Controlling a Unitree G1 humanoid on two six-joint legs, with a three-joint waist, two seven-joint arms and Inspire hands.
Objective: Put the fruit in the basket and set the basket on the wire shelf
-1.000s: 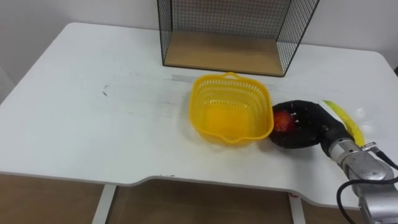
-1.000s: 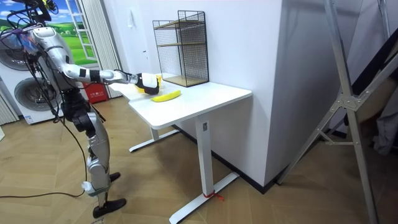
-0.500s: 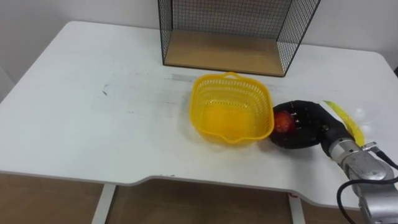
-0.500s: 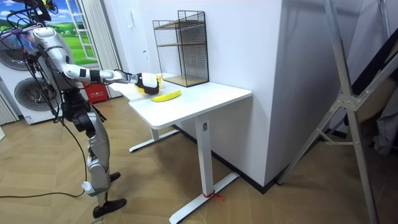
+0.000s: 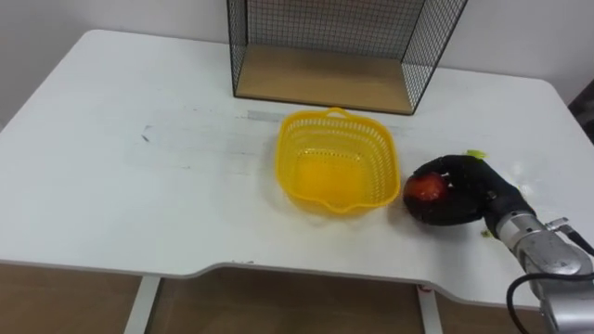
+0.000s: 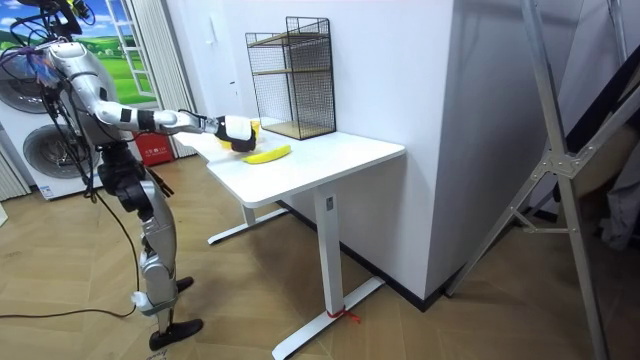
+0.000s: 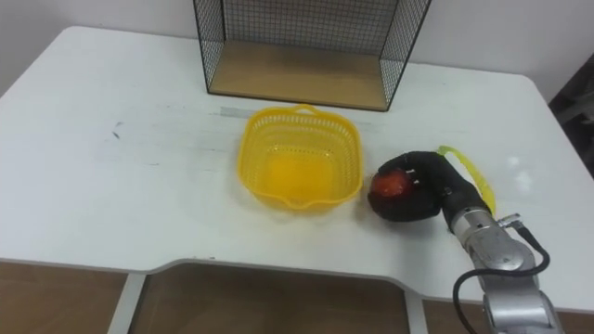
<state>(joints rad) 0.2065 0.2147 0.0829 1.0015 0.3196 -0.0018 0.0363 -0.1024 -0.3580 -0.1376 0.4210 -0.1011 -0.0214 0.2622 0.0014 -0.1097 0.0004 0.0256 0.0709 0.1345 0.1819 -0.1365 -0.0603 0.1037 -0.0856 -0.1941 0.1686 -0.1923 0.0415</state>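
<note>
An empty yellow plastic basket sits mid-table in front of the wire shelf. Just right of the basket, my right hand is shut on a red apple, low over the tabletop. A yellow banana lies on the table behind that hand, mostly hidden by it. In the room view I stand at the table's long side with the right arm stretched out to the hand.
The white table has open surface left of the basket. The shelf has a wooden floor board and black mesh walls. In the room view a washing machine stands behind me, and a wall is past the table's far end.
The camera has shifted, so the whole scene sits slightly leftward. The right hand with the apple has moved a little and now covers most of the banana.
</note>
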